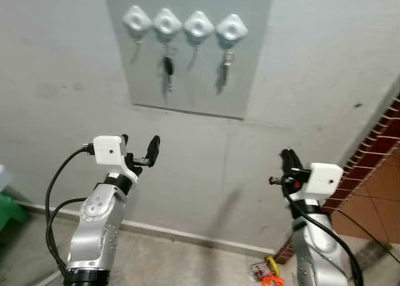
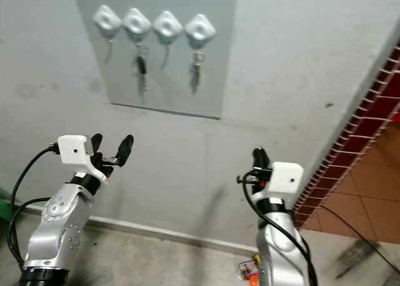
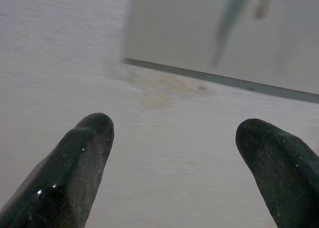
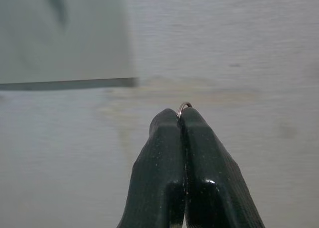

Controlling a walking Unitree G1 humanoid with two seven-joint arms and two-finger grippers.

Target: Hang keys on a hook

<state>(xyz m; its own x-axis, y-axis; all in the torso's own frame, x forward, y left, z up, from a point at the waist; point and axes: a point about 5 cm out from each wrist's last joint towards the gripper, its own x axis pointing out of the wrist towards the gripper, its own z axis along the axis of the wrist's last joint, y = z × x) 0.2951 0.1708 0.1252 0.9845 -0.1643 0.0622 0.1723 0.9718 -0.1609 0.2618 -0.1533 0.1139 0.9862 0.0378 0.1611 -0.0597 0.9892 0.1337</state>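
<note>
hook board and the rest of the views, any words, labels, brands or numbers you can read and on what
None can be read.
Hook board: plain grey, four white hooks, no print.
Two hanging key sets: too small to show any marking.
Left pincer and right pincer housings: plain white, no lettering.
Colourful item on the floor: too small and cut off to read.

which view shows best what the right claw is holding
The right wrist view: a thin metal key ring peeks out between the shut black fingers of the right claw. In the eye views the right claw is small and the ring cannot be made out.
</note>
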